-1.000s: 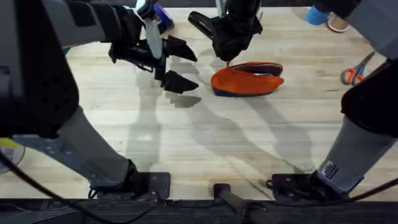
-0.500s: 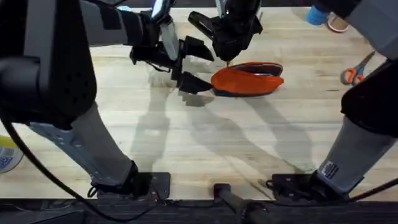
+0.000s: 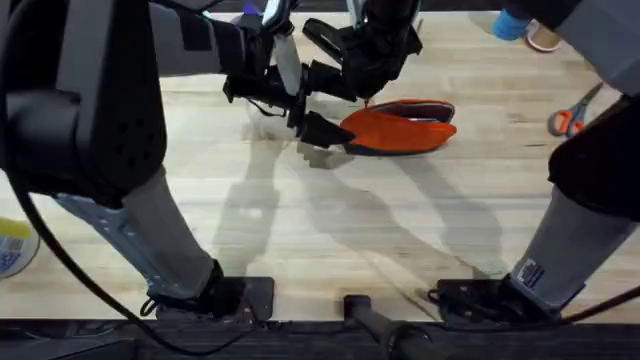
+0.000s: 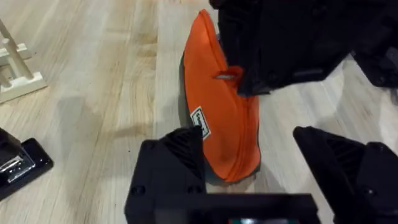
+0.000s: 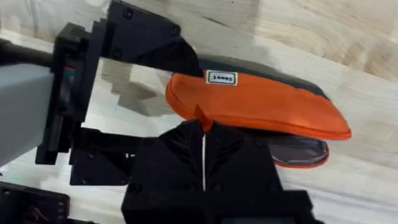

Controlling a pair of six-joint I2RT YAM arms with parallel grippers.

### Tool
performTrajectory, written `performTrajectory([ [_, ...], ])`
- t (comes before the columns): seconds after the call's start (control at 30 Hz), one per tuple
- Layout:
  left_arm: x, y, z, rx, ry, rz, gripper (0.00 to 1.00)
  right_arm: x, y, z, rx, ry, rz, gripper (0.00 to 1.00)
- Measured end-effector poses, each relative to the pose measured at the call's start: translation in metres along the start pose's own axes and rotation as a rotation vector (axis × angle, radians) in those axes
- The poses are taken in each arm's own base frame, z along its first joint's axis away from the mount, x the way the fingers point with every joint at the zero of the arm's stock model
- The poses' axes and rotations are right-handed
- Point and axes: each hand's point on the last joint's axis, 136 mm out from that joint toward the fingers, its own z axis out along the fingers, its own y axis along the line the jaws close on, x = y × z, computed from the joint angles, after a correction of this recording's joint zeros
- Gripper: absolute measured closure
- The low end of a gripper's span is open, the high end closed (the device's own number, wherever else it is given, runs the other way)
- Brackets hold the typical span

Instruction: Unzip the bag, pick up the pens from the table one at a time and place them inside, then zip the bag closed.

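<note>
Right gripper [image 3: 366,95]: pressed together on the orange zipper pull [image 5: 203,117], at the bag's 9 o'clock end in the overhead view.
Left gripper [image 3: 322,103]: spread wide, jaws straddling that same end of the bag, holding nothing.
Bag [image 3: 398,127]: lying on the table [image 3: 300,220] at about 12 o'clock from the bases, just right of centre; mouth gaping along the far side, dark lining showing.
Pens: none lying loose on the tabletop; whether inside the bag, cannot tell.
Step in hand, by judgement: zipping closed, with the bag's end to be pinned first.
Doing it well: close the left fingers [image 4: 171,165] on the fabric end before pulling; draw the pull straight along the seam toward 3 o'clock, low and level; keep the bag from sliding or lifting.
Risk: pouch dragging with the pull if the pinch is loose.
Left arm pose: reaching from 7 o'clock across toward centre, wrist low, fingers pointing toward 3 o'clock.
Right arm pose: descending steeply from 12 o'clock, wrist above the bag.
</note>
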Motion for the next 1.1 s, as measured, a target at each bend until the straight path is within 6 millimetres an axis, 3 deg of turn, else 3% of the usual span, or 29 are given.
performTrajectory([
  [0.2, -0.0003, -0.0002, 0.0000, 0.001, -0.002, -0.006, 0.191, 0.0000, 0.0000, 0.0000, 0.000, 0.000, -0.011, 0.971],
  [0.37, -0.0006, -0.0003, 0.0000, 0.001, -0.004, -0.012, 0.373, 0.0000, 0.0000, 0.0000, 0.000, 0.000, -0.015, 0.971],
  [0.5, -0.0005, 0.0001, 0.0000, 0.000, -0.003, -0.007, 0.915, 0.0002, 0.0000, 0.0000, 0.000, 0.001, -0.015, 0.971],
  [0.53, -0.0006, 0.0002, 0.0000, 0.000, -0.003, -0.009, 0.942, 0.0004, 0.0000, 0.0000, 0.000, 0.002, -0.016, 0.971],
  [1.1, -0.0006, 0.0002, 0.0000, 0.000, -0.003, -0.009, 0.958, 0.0006, -0.0001, 0.0000, 0.000, 0.002, -0.019, 0.969],
])
